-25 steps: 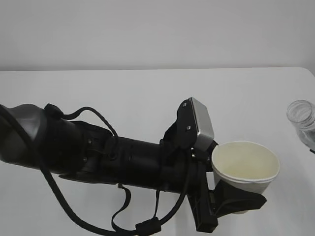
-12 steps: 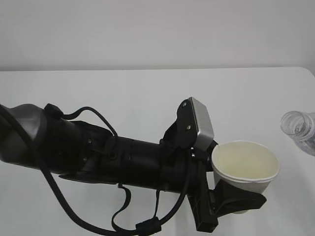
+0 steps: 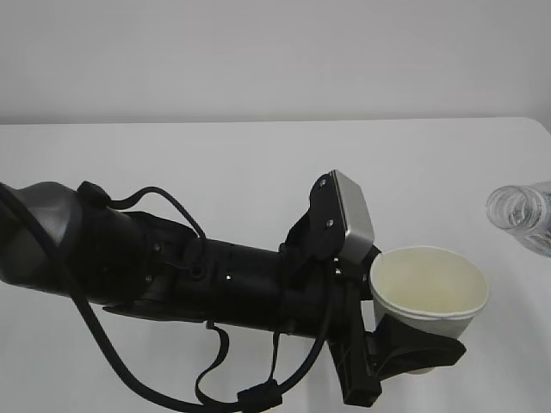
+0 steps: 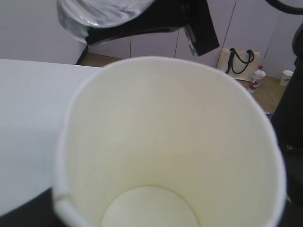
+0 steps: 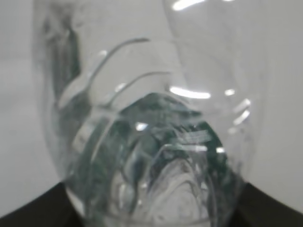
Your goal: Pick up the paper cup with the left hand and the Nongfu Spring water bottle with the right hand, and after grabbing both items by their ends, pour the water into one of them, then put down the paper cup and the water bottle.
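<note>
The paper cup (image 3: 429,284) sits upright in the left hand (image 3: 405,348), gripped low on its body above the white table (image 3: 215,163), its cream inside looking dry in the left wrist view. To the right of the cup and slightly higher, the open mouth of the water bottle (image 3: 521,213) tilts toward it, apart from the rim. The right hand itself is mostly hidden, but the bottle (image 5: 147,142) fills its camera, grasped near the base.

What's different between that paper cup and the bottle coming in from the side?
The paper cup is opaque white with a cream inside; the bottle is clear ribbed plastic. The cup's mouth is wide, the bottle's narrow. The cup shows whole; the bottle is cut off at the right edge. Both are uncovered, and each is held by a tool.
</note>
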Motion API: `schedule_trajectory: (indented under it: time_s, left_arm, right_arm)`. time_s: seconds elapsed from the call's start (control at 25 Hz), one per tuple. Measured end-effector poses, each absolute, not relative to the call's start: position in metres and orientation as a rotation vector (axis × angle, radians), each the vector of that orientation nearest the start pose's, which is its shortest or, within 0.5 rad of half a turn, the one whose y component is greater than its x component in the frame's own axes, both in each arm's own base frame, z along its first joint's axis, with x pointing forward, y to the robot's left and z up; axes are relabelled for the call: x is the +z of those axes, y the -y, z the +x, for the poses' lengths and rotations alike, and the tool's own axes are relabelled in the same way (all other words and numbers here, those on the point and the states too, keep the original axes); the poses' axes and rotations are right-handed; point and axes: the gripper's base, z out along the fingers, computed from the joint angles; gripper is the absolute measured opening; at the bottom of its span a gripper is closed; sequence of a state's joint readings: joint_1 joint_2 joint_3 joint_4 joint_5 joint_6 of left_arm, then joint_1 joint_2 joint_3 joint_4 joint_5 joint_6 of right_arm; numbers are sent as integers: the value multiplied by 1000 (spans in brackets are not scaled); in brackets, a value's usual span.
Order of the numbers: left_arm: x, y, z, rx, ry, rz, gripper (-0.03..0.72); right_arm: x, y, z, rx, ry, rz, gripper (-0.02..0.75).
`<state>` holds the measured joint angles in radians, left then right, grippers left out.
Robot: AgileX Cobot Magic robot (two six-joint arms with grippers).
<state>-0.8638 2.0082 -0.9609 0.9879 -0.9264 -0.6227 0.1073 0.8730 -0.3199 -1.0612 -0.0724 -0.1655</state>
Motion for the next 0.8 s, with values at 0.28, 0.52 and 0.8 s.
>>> schedule_trajectory:
  time_s: [0.28, 0.52, 0.8]
  left_arm:
    - [148, 329, 201, -1186, -1447, 1368, 464]
    - [148, 329, 201, -1188, -1446, 1368, 464]
    - [147, 330, 198, -1193, -1436, 1388, 464]
  right_arm:
    - [236, -24, 164, -680, -1549, -1360, 419]
    - [235, -24, 164, -712, -1513, -1415, 419]
    - [235, -25, 164, -720, -1499, -1432, 419]
